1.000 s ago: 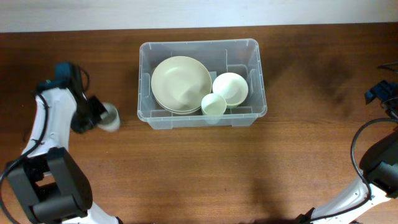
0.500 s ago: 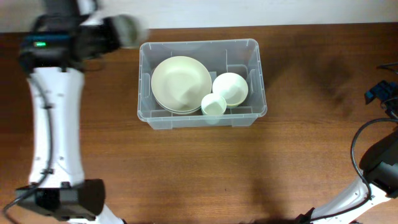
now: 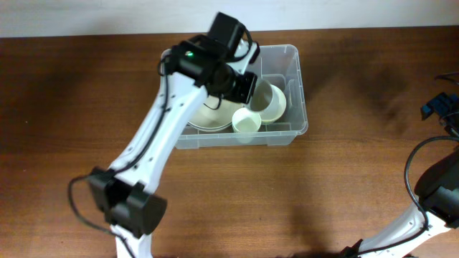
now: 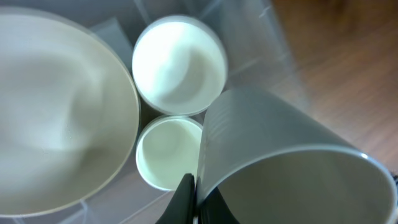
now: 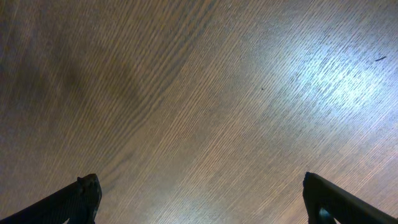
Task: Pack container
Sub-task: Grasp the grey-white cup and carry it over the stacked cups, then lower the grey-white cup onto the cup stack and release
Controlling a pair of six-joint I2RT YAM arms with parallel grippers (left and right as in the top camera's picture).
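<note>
— Wooden table (image 3: 344,186): where do we see the container (image 3: 295,51)?
— Far centre; clear, open upward, long axis left-right. Our left gripper (image 4: 198,202) clamps a cup (image 4: 280,143) over it; right gripper (image 5: 202,202) spread wide.

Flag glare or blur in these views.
Overhead: moving left arm blurred. Left wrist: the translucent grey plastic cup up close is soft, the small round white bowl slightly blurred. Right wrist: glare patch on the brown wooden table upper right, shadow upper left.

Left gripper (image 3: 246,86) tight on cup (image 4: 280,155) — right gripper (image 5: 200,198) wide.
</note>
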